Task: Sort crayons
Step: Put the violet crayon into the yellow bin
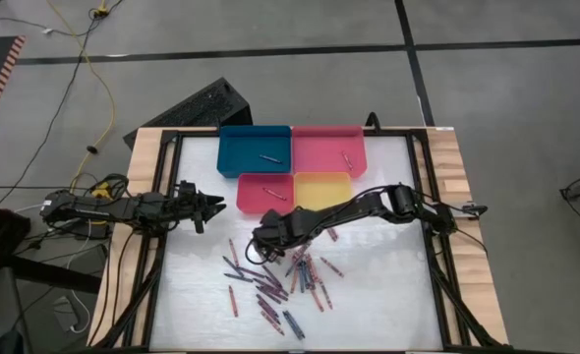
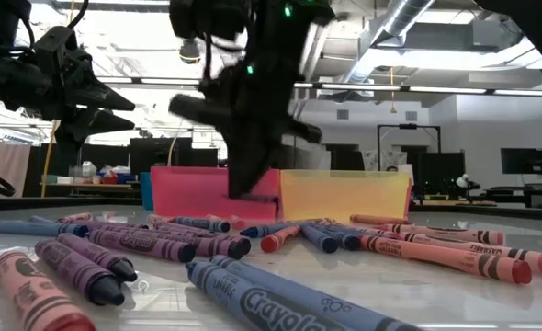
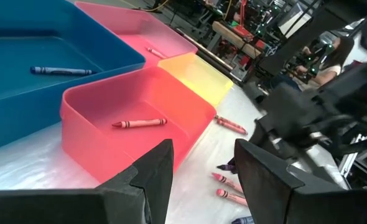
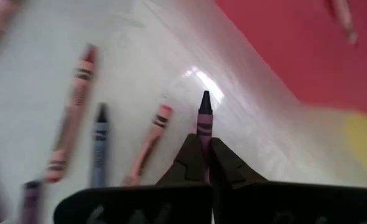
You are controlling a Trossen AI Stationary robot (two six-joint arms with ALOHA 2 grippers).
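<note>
— Over by the middle of the table (image 1: 388, 295), what's the right gripper (image 1: 258, 243) got?

— A purple crayon (image 4: 204, 118). Its two fingers are pinched tight on it, with the pointed tip sticking out past them. The gripper sits at the upper edge of the loose crayons (image 1: 275, 285), just in front of the red tray (image 1: 265, 194).

— And those loose ones, where do they lie?

— Scattered on the white table top in front of the trays, mostly centre and a bit left: purple, dark blue, pink and red ones, lying flat at all angles. From table height a big blue one lies nearest, with purple ones to its left.

— Anything in the trays yet?

— One dark crayon lies in the blue tray (image 1: 254, 150), one in the pink tray (image 1: 326, 148) beside it, and a red crayon (image 3: 139, 123) in the red tray. I can't see anything in the yellow tray (image 1: 322, 189) next to that.

— And the other arm?

— The left gripper (image 1: 214, 206) hangs off at the left side of the table, level with the red tray and pointing toward it. Its fingers stand apart and hold nothing.
</note>
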